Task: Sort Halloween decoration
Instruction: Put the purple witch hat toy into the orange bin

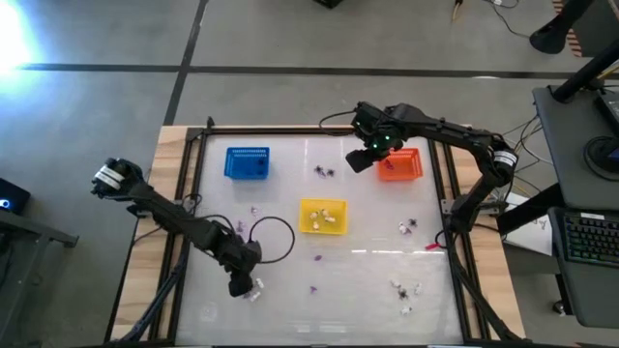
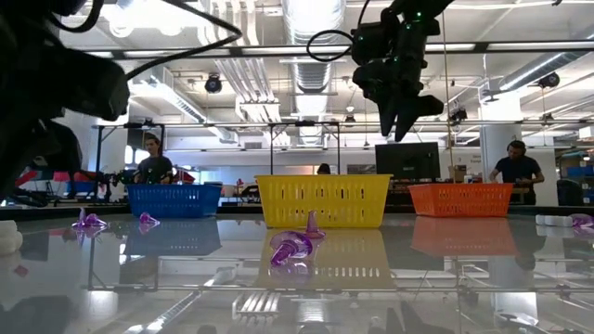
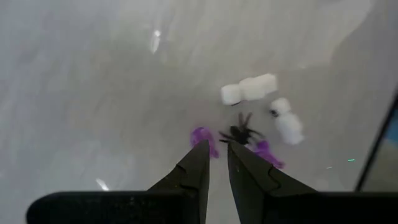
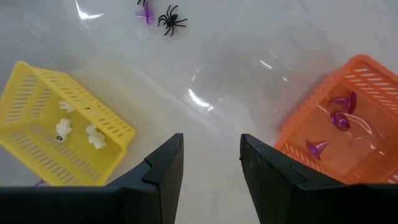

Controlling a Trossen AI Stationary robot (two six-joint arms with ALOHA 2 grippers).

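Trinkets lie scattered over the glossy table (image 1: 368, 290). Closest to the left gripper (image 3: 217, 152) is a small cluster: a black spider (image 3: 239, 132) just ahead of the fingertips, a purple piece (image 3: 202, 138) beside one tip, a second purple piece (image 3: 268, 154) beside the other, and two white pieces (image 3: 249, 89) (image 3: 287, 126) a little beyond the spider. The left gripper sits low over the table with its fingers drawn to a narrow gap, nothing between them, the tips just short of the spider. The right gripper (image 4: 211, 152) hangs high above the table, fingers partly open and empty. To one side of it lies the orange basket (image 4: 360, 71) holding three purple pieces (image 4: 341, 118); to the other side the yellow basket (image 4: 37, 87) holds white pieces (image 4: 78, 130). Ahead of the right gripper, another black spider (image 4: 170, 20) lies on the table next to a purple piece (image 4: 146, 12). The blue basket (image 1: 248, 162) stands farthest from the right gripper, beyond the yellow one. More loose trinkets (image 1: 404, 290) lie near the table's front edge, well apart from both grippers. In the low view, people (image 2: 512, 169) stand in the room behind the table.
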